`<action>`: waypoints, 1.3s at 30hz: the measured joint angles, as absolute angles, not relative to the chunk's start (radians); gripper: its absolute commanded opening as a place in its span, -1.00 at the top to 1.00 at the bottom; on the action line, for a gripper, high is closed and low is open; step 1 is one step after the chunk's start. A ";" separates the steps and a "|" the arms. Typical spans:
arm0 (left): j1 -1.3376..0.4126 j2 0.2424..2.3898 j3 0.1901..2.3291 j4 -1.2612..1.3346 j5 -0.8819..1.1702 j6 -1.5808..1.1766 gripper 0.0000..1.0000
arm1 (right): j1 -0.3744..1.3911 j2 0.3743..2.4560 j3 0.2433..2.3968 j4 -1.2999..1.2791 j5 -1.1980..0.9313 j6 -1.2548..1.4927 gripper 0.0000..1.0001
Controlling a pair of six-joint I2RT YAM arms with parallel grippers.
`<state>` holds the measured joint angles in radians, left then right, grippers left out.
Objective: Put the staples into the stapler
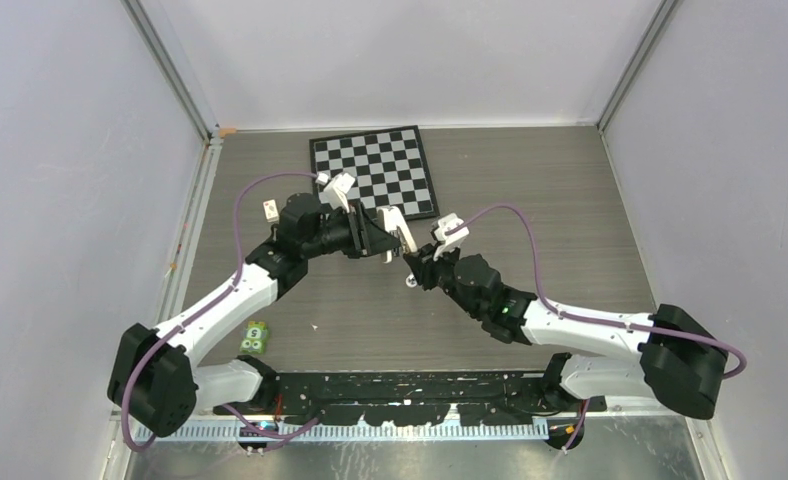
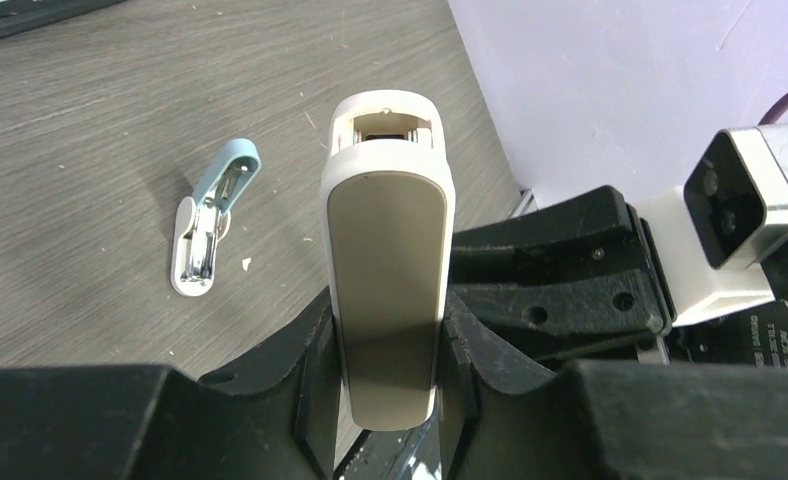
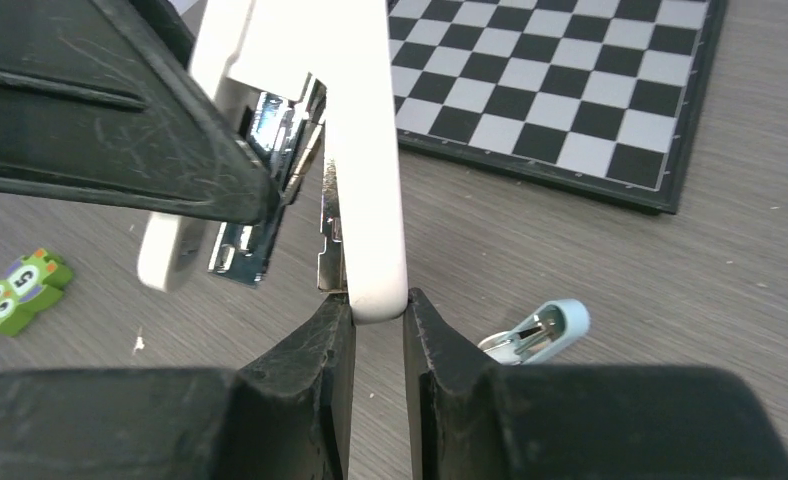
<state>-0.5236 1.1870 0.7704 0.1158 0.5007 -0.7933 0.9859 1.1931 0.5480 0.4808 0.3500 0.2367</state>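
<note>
The white stapler (image 1: 398, 232) hangs in the air over the middle of the table, held from both sides. In the left wrist view its flat beige face (image 2: 385, 230) stands between my left gripper's (image 2: 388, 330) fingers, which press on both its sides. My right gripper (image 3: 375, 310) is shut on the rounded end of the stapler's white arm (image 3: 365, 150). The stapler is hinged open, and its shiny metal channel (image 3: 265, 130) shows beside that arm. The staples are hidden or out of view.
A light-blue-and-white small object (image 2: 210, 220) (image 3: 535, 335) lies on the table under the grippers. A chessboard (image 1: 375, 172) lies at the back. A green toy block (image 1: 256, 337) lies near the left arm. A small white cube (image 1: 270, 208) sits left of the board.
</note>
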 measured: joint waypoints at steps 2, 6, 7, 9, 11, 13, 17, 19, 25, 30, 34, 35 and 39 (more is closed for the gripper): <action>-0.524 1.187 0.795 0.070 0.518 -0.776 1.00 | 0.985 1.172 0.534 0.481 0.365 0.215 0.80; -0.524 1.180 0.832 0.015 0.547 -0.756 1.00 | 0.972 1.123 0.513 0.482 0.376 0.180 0.69; -0.524 1.175 0.833 0.009 0.551 -0.754 1.00 | 0.968 1.115 0.509 0.482 0.377 0.175 0.65; -0.524 1.167 0.835 -0.002 0.556 -0.749 1.00 | 0.960 1.103 0.504 0.482 0.384 0.160 0.52; -0.521 1.167 0.839 -0.025 0.551 -0.745 1.00 | 0.952 1.091 0.498 0.483 0.393 0.149 0.41; -0.517 1.168 0.847 -0.060 0.554 -0.733 1.00 | 0.936 1.077 0.497 0.473 0.387 0.142 0.35; -0.516 1.164 0.870 -0.149 0.567 -0.683 1.00 | 0.826 1.026 0.497 0.424 0.307 0.156 0.32; -0.516 1.153 0.871 -0.190 0.578 -0.661 1.00 | 0.780 1.002 0.497 0.424 0.280 0.164 0.32; -0.516 1.129 0.870 -0.210 0.620 -0.655 1.00 | 0.765 1.008 0.497 0.423 0.186 0.181 -0.02; -0.516 1.116 0.869 -0.205 0.575 -0.685 1.00 | 0.780 1.008 0.497 0.403 0.015 0.219 -0.13; -0.516 1.104 0.867 -0.174 0.538 -0.727 1.00 | 0.853 1.008 0.497 0.401 -0.025 0.218 -0.27; -0.516 1.100 0.863 -0.161 0.527 -0.735 1.00 | 0.876 1.011 0.497 0.403 -0.025 0.215 -0.32; -0.516 1.084 0.837 -0.109 0.505 -0.777 1.00 | 0.928 1.063 0.498 0.437 -0.012 0.203 -0.34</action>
<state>-0.5159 1.0840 0.8371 -0.1093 0.5045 -0.7773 0.9283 1.0634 0.4980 0.4370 -0.0124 0.2031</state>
